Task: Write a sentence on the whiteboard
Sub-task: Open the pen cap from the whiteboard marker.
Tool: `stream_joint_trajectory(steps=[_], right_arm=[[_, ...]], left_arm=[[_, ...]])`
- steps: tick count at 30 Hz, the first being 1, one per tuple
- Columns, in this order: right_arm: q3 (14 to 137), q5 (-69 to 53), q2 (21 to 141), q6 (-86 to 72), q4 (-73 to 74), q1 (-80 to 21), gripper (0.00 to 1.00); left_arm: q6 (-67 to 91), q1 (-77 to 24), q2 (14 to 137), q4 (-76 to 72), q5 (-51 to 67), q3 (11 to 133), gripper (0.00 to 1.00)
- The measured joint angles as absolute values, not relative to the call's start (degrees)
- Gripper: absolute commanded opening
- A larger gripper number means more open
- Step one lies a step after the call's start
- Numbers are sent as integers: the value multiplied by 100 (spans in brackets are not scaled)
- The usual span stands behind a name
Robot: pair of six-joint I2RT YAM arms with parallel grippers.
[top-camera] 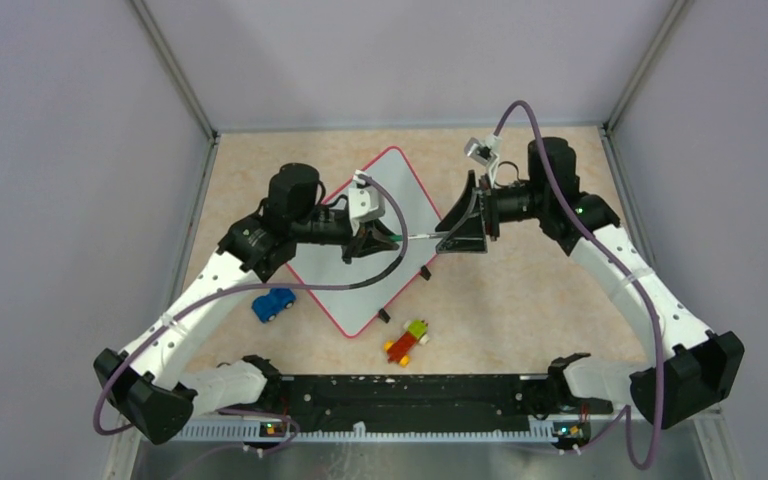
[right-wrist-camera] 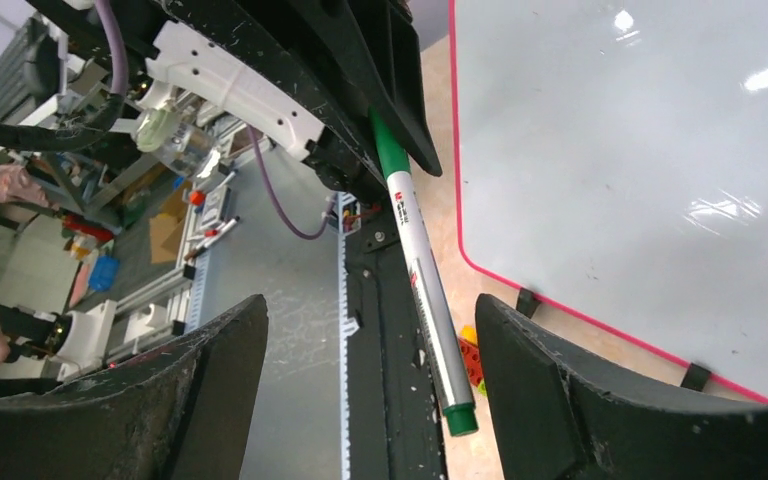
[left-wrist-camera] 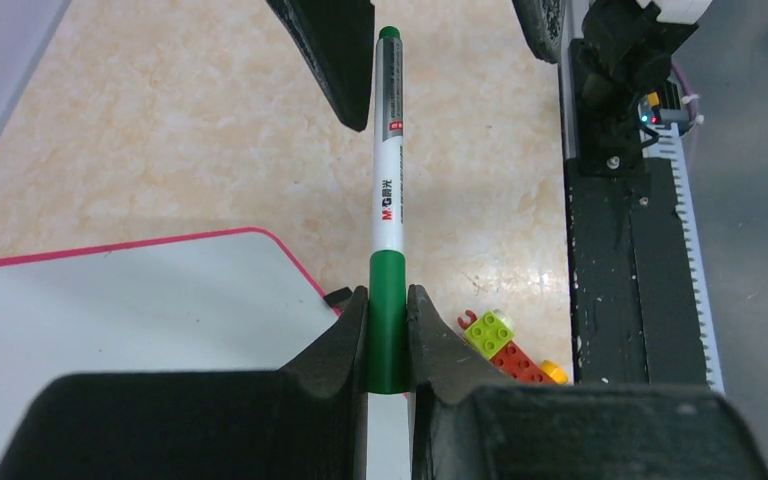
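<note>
My left gripper [left-wrist-camera: 388, 300] is pressed tight on the pen [left-wrist-camera: 388, 180]. It pinches the fat green end, which I think is the cap. The pen sticks straight out from that grip, up in the air, and its thin end reaches over to my other arm.

My right gripper [right-wrist-camera: 370, 320] is spread wide. Its two fingers [right-wrist-camera: 210, 370] stand on each side of the thin end of the pen and do not touch it. I think it is placed this way so it can close on the white body. Then one arm can pull and the cap can come off. A pen with its cap on cannot write, so this job comes first.

The pen hangs above the right edge of the board [top-camera: 412, 195]. The board lies flat on the table [top-camera: 520, 300], turned a bit like a diamond, between my two arms. The sentence is not there yet: the board is bare white, with only shiny spots from the lamps. So the task has hardly begun.

A blue car [top-camera: 273, 304] sits just off the board's left edge. A brick toy [top-camera: 407, 342] sits near its low corner. Both are off the board, so I think they will not get in the way of the writing.

I must close the right fingers on the body only. If they grab too near the cap, it may not come free.
</note>
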State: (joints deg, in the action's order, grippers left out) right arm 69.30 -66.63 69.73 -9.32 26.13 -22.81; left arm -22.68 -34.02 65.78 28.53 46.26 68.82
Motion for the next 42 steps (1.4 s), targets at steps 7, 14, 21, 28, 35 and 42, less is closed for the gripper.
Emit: stream_joint_trajectory(steps=[7, 14, 21, 28, 35, 42], right_arm=[[6855, -6925, 6980, -1787, 1793, -2274, 53], [6635, -6969, 6987, -2438, 1315, -2276, 45], [6637, -6906, 7017, -2724, 1083, -2276, 44], [6639, -6864, 7091, -2926, 893, -2324, 32], [6639, -6788, 7102, -2971, 886, -2340, 13], [6639, -6748, 7105, -2993, 869, -2340, 0]], left_arm=[[-1782, -3400, 6521, 2307, 4729, 6866, 0], [-1393, -3409, 6554, 1868, 4737, 6866, 0], [-1363, -3476, 6657, 1806, 4777, 6866, 0], [-1361, -3546, 6713, 1800, 4759, 6866, 0], [-1356, -3607, 6729, 1741, 4759, 6866, 0], [-1367, -3623, 6740, 1710, 4781, 6866, 0]])
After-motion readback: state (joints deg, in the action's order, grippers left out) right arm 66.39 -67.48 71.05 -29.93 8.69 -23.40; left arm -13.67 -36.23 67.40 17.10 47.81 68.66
